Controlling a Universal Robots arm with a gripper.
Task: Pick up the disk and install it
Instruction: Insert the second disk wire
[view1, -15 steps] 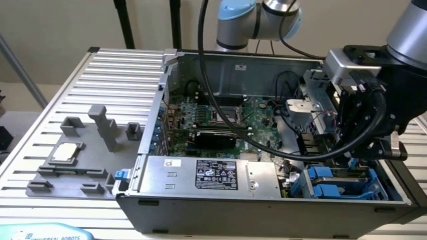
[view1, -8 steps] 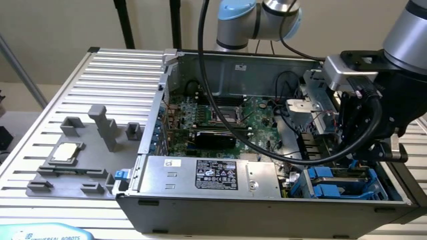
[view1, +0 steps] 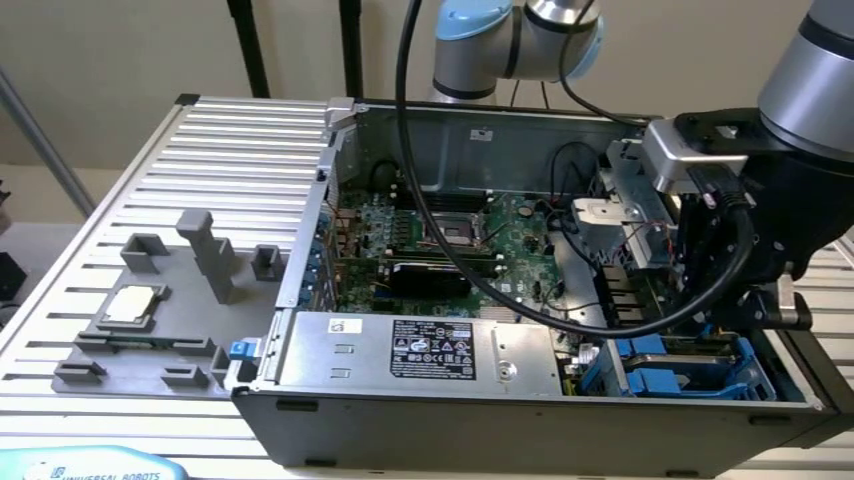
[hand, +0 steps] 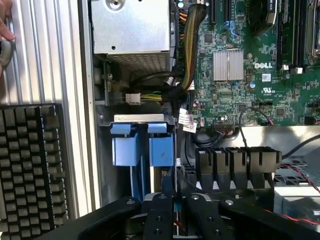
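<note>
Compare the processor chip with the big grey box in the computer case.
The processor chip is small, square and silver; the grey box is long, far larger and carries a black label. The chip lies outside on the grey tray; the box sits inside the case. Both are metallic.

The exterior view looks down from high up at the open computer case (view1: 534, 300). The wrist view looks straight down, very close. Both see the blue drive bay (view1: 687, 365) (hand: 142, 145).
</note>
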